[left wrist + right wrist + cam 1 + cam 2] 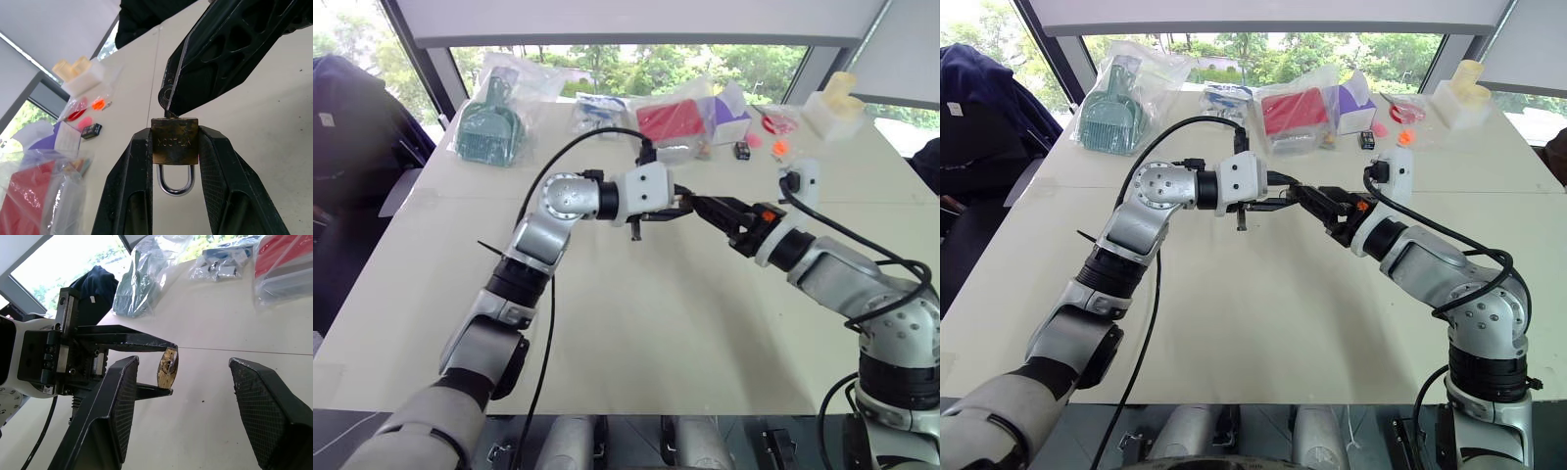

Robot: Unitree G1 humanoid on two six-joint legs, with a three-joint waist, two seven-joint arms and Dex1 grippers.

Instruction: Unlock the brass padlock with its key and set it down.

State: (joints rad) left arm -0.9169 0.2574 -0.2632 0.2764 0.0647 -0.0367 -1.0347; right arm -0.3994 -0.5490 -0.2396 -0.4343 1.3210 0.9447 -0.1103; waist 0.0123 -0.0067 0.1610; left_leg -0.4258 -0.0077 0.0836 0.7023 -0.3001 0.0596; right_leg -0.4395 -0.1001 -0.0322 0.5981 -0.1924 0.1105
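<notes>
Passing padlock between grippers above table [636,323]

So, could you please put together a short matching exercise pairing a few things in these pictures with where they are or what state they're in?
Things:
1. padlock
2. left gripper
3. right gripper
4. green item in a clear bag

Descriptions:
A. on the far left of the table
B. open, fingers apart
C. held above the table, shackle still shut
D. shut on the brass body

Pairs: 1-C, 2-D, 3-B, 4-A
</notes>
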